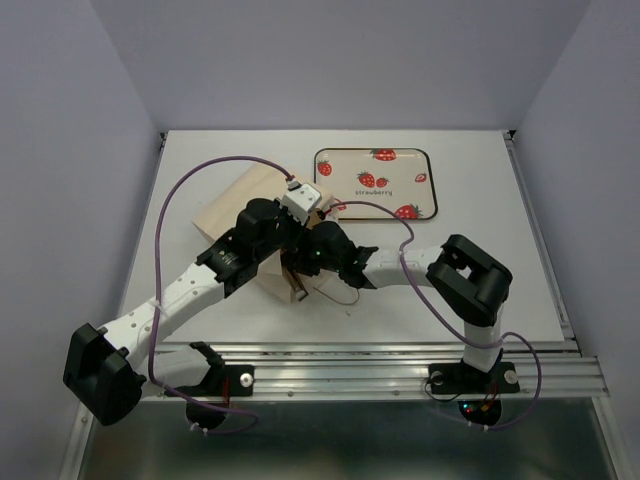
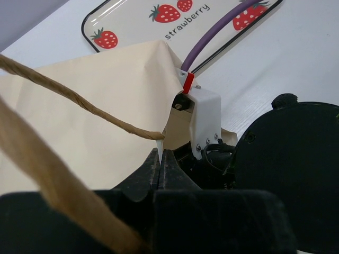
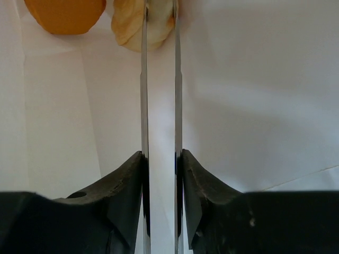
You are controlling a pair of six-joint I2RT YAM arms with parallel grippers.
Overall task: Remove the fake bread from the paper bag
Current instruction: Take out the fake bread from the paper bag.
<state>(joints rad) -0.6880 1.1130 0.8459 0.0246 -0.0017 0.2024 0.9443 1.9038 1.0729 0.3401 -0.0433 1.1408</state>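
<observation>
As the paper bag (image 1: 235,205) is held tilted, mouth pointing near-right, left fingers (image 2: 145,177) pinch its rim; right fingers' (image 3: 124,185) hold unclear.

Only one word is readable from here.
I can read "strawberry" in dark lowercase letters on the tray (image 1: 345,205), in both the overhead and left wrist views.
</observation>
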